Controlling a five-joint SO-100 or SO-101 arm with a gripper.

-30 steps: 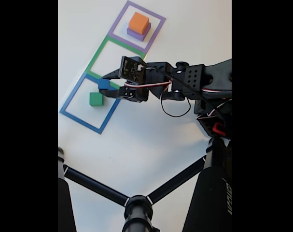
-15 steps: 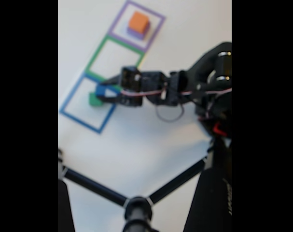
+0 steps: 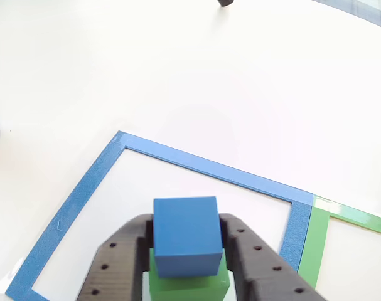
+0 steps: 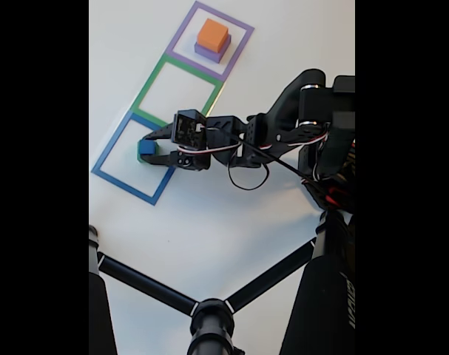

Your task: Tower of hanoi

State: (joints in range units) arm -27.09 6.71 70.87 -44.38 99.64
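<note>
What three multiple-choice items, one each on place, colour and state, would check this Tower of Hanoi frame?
1. The blue cube sits over which block?
A. orange block
B. green block
C. purple block

2. Which outline holds the orange block?
A. purple outline
B. blue outline
C. green outline

3. The gripper is:
A. wide open, away from the blocks
B. shut on the blue cube
C. holding the orange block

Key: 1 B, the green block shows right beneath it; 2 A, the purple outline frames it; 3 B, both fingers flank the cube's sides.

White tabletop, matte, brightly and evenly lit. Black tripod legs splay across it, well apart from jaws, at fixed view's lower edge.
</note>
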